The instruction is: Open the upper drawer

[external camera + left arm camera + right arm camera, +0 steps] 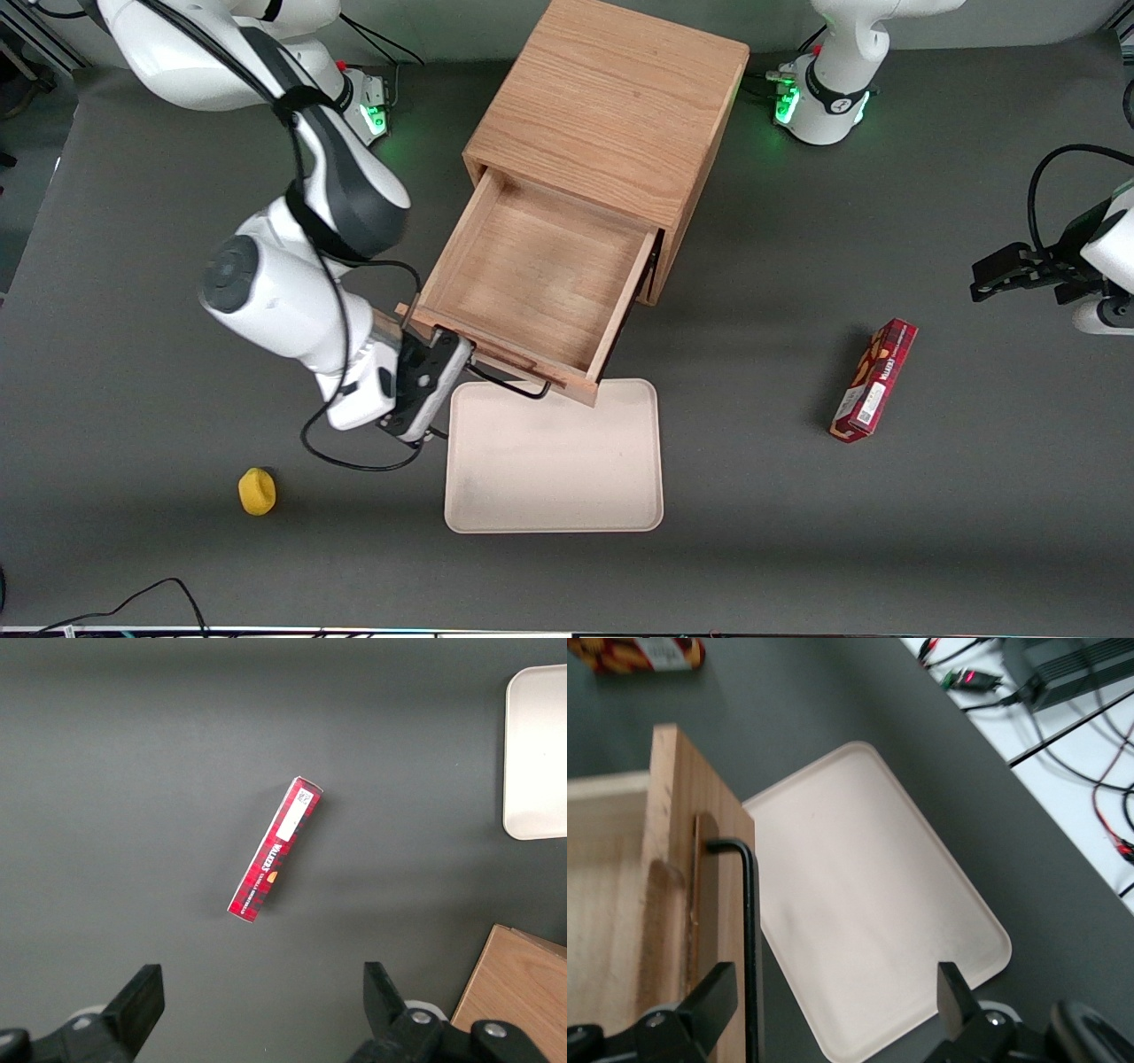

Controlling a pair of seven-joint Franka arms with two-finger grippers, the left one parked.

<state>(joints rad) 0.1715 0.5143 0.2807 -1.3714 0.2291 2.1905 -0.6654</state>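
Gripper: the right arm's gripper [440,383] is seen at lower centre-left of the front view, at the working-arm end of the black bar handle [509,383]; in the wrist view its fingers [709,1001] stand wide apart, the handle [749,948] lying between them but apparently not clamped
Upper drawer: the light oak upper drawer [532,283] is drawn well out of the cabinet [611,115] at the centre of the front view; its bare wooden floor is exposed and nothing is seen in it
Step in hand: the pull is judged finished or nearly so; release of the handle appears to be under way
Next move: a retreat clear of the handle is called for, without the drawer front being nudged back
Tray: a cream tray [554,456] lies on the table just below the drawer front, its upper edge overlapped by the overhanging handle; a low retreat could be obstructed by it
Other things: a small yellow object [257,491] at lower left and a red snack box [873,381] at right, toward the parked arm's end, lie well apart from the drawer
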